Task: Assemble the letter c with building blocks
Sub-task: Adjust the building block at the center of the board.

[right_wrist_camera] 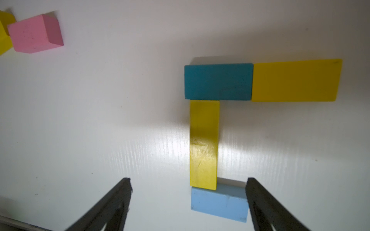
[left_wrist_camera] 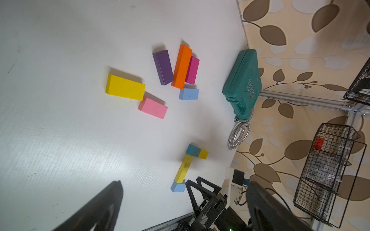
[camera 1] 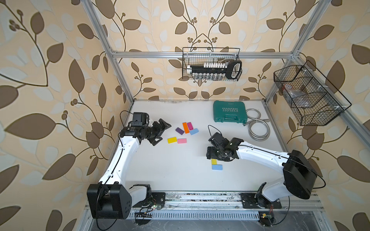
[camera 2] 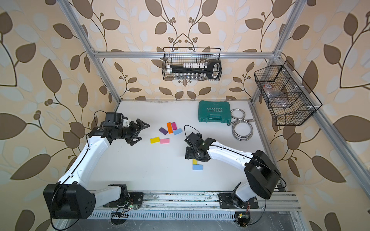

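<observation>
Four building blocks lie joined on the white table: a teal block (right_wrist_camera: 218, 82) with a yellow block (right_wrist_camera: 296, 80) at its end, a long yellow bar (right_wrist_camera: 203, 144) running from the teal one, and a light blue block (right_wrist_camera: 219, 202) at the bar's near end. My right gripper (right_wrist_camera: 189, 186) hangs open over that light blue block, one finger (right_wrist_camera: 258, 200) close beside its end, the other well apart. Loose blocks lie in a cluster: purple (camera 1: 179, 131), orange (camera 1: 185, 128), magenta (camera 1: 190, 126), light blue (camera 1: 194, 131), yellow (camera 1: 172, 140), pink (camera 1: 181, 141). My left gripper (camera 1: 163, 133) is open and empty, just left of the cluster.
A green tool case (camera 1: 229, 112) and a coiled metal hose (camera 1: 258, 128) sit at the back right of the table. Wire baskets hang on the back wall (camera 1: 212, 64) and the right wall (camera 1: 308, 96). A metal rail (camera 1: 200, 198) runs along the front edge.
</observation>
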Controlling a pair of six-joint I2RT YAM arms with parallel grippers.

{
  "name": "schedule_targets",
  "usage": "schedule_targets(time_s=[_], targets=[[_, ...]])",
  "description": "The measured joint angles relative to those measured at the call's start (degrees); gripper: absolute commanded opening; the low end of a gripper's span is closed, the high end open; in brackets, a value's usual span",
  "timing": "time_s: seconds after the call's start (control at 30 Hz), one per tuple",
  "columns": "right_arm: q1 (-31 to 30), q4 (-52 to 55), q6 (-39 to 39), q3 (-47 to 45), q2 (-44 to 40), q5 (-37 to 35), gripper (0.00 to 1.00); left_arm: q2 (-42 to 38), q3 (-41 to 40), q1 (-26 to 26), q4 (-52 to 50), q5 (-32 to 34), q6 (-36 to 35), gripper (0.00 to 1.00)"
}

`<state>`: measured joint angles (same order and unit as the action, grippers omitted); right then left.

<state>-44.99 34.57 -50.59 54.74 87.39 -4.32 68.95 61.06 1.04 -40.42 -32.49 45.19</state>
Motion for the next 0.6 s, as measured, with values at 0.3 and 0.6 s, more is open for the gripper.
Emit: schedule_targets(time_s=[0.3,0.6], targets=[[0.46,-2.43,1.66,0.00,5.73,2.80,0.87,0.00,0.00,0.00,0.02,0.02,0.00,0.99],[0.55,-3.39,1.88,0.22,7.89,3.56,0.87,0.02,0.00,0.00,0.02,0.02,0.00,0.99]])
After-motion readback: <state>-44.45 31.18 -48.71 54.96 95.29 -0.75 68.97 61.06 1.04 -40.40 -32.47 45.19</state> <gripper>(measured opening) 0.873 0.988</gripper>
